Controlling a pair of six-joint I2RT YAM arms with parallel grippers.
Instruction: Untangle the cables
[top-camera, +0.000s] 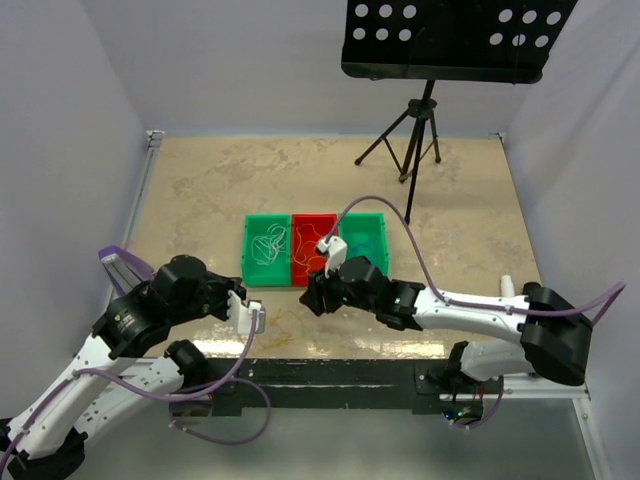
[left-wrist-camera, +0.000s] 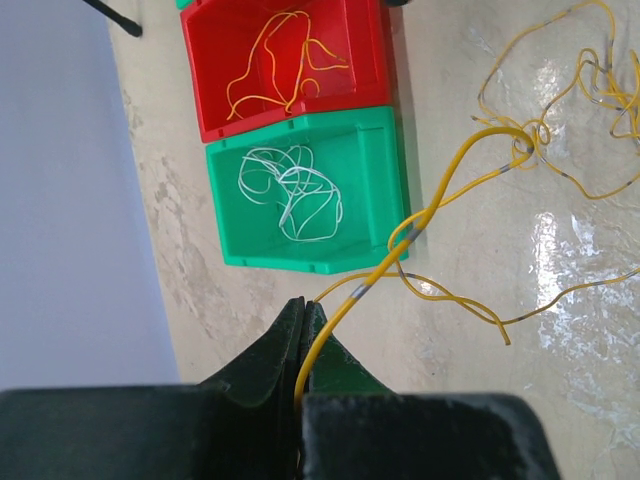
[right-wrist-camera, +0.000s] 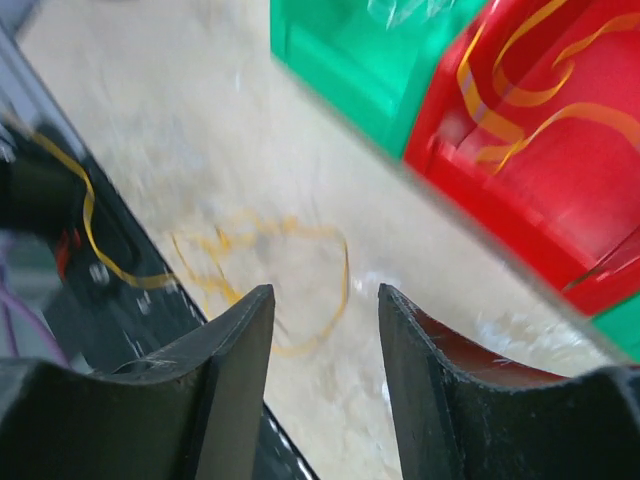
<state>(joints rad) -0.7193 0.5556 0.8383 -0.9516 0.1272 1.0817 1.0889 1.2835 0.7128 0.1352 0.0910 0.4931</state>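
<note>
Cables (left-wrist-camera: 523, 148) sprawl in a yellow tangle on the table (left-wrist-camera: 560, 400) between the arms, one strand running from the knot straight into the left gripper's (left-wrist-camera: 303, 325) pinched-together tips, while the right gripper (right-wrist-camera: 326, 296) hovers spread open over the heap, looking nearer.

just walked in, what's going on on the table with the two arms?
Cable sorting, partway through. The left gripper is shut on a yellow cable, which runs out to a loose yellow tangle lying on the table. The right gripper is open and empty, over the table just in front of the red bin. That bin already holds an orange-yellow cable, and the green bin beside it holds a whitish cable.
</note>
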